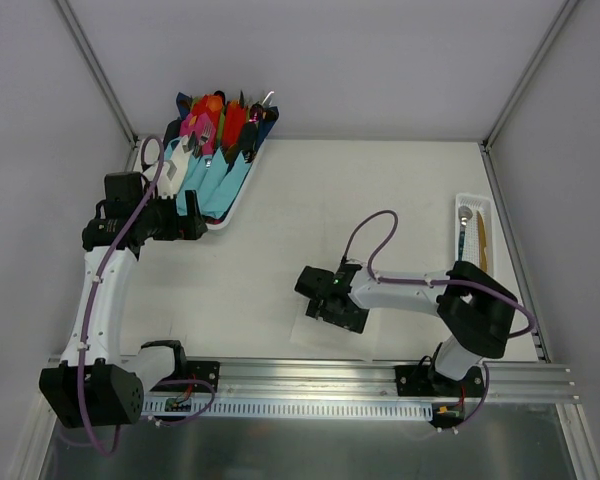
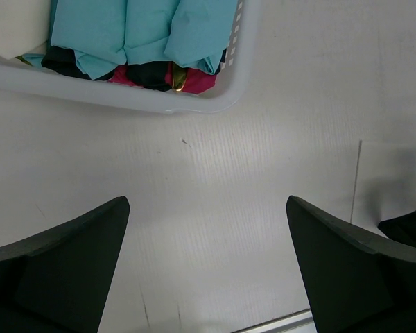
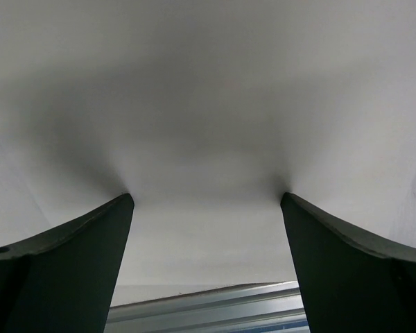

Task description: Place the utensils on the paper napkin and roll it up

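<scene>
Paper napkin (image 1: 315,338) lies flat on the table at centre-near, just in front of the rail. The right gripper (image 1: 332,300) stands on it, jaws spread wide and grasping nothing. In the right wrist view the fingertips (image 3: 125,201) touch the white sheet (image 3: 208,139), and faint creases run out from each tip. We judge this a pinning or smoothing contact that keeps the thin paper spread, not a pick.

The dark-handled spoon (image 1: 465,215) and the golden-yellow piece (image 1: 482,245) are not yet on the napkin. Both lie lengthwise in the small white slotted tray (image 1: 473,197) at the far right edge, well apart from the sheet. We judge loading not started. The right arm is nearer the tray but must lift off the paper first.

The left gripper (image 1: 192,225) hovers at the left, fully released and empty. Only bare table shows between its fingers (image 2: 69,257). Just beyond it sits the white basket (image 2: 125,97) of pink, red and orange cutlery in light-blue wraps, which is no part of this job.

Obstructions: none lie between napkin and tray. The tray walls may hinder a grasp on the slim handles, and the unweighted napkin may shift.
</scene>
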Controlling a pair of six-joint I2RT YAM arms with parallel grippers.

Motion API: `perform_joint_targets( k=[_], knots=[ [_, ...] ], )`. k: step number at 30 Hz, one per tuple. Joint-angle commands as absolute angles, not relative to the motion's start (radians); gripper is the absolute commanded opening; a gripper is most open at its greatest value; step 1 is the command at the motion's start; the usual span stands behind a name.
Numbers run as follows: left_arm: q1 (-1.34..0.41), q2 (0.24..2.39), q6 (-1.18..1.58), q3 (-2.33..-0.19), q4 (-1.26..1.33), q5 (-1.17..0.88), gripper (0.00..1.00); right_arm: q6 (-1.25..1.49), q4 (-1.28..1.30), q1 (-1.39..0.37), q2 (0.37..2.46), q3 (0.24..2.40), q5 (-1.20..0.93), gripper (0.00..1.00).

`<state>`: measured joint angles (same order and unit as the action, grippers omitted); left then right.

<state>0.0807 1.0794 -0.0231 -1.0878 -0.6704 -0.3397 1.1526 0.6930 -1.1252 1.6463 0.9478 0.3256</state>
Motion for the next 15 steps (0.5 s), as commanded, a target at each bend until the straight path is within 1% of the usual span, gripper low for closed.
perform_joint_targets(
  k=[1, 3, 4, 10, 11, 14, 15],
  knots=[
    [0.097, 1.085, -0.049, -1.098, -0.669, -0.374, 0.99, 0.892, 0.569, -1.057, 1.761, 0.948, 0.206, 0.93],
    [0.101, 1.086, -0.057, -1.1, -0.669, -0.385, 0.99, 0.789, 0.565, -1.025, 1.792, 0.98, 0.164, 0.93],
    [0.103, 1.088, -0.058, -1.101, -0.669, -0.384, 0.99, 0.696, 0.565, -1.016, 1.801, 1.001, 0.137, 0.95],
    [0.123, 1.092, -0.074, -1.112, -0.669, -0.393, 0.99, 0.436, 0.566, -0.954, 1.827, 1.057, 0.107, 0.97],
    [0.127, 1.094, -0.078, -1.114, -0.669, -0.397, 0.99, 0.357, 0.565, -0.947, 1.832, 1.069, 0.106, 0.97],
    [0.138, 1.101, -0.083, -1.118, -0.669, -0.414, 0.99, 0.249, 0.592, -0.91, 1.848, 1.133, 0.114, 0.97],
    [0.141, 1.104, -0.084, -1.12, -0.669, -0.416, 0.99, 0.176, 0.598, -0.888, 1.853, 1.158, 0.114, 0.97]
  ],
)
